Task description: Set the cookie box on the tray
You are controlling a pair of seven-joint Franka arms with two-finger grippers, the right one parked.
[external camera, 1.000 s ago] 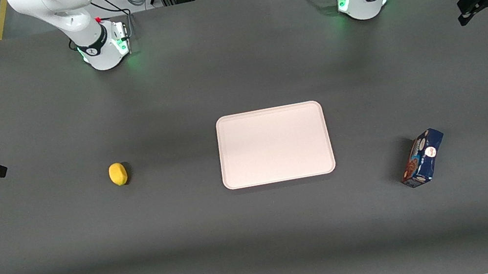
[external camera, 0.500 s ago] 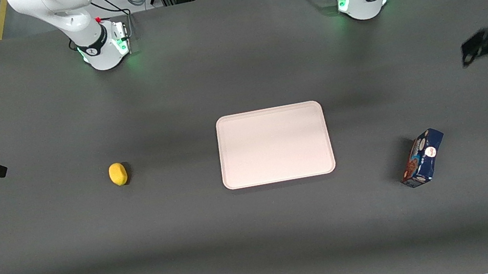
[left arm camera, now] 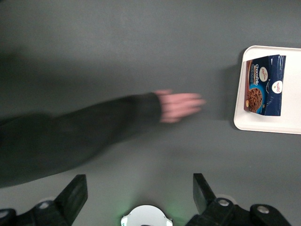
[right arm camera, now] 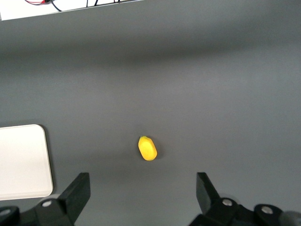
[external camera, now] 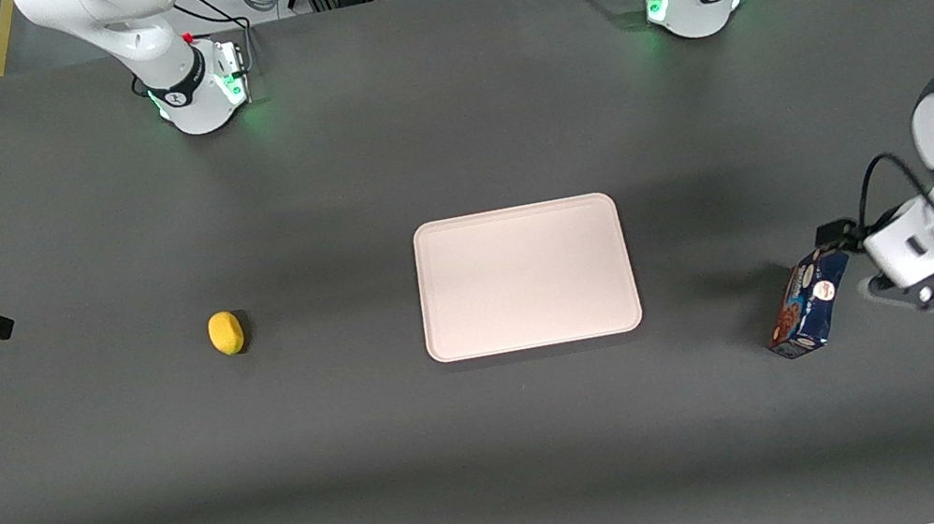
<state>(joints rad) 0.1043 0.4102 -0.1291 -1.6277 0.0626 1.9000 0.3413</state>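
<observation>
The dark surface (external camera: 504, 483) carries the pale pink tray (external camera: 526, 276) at its middle, bare in the front view. The gripper (left arm camera: 138, 181) hangs low at the working arm's end of the surface, just beside the cookie box (external camera: 810, 301), its fingers (left arm camera: 77, 197) spread wide and holding nothing. The box lies on the surface, apart from the tray. The left wrist view instead shows such a box on a tray and a blurred person's hand (left arm camera: 181, 106). A yellow lump (external camera: 225, 333) sits toward the parked arm's end.
</observation>
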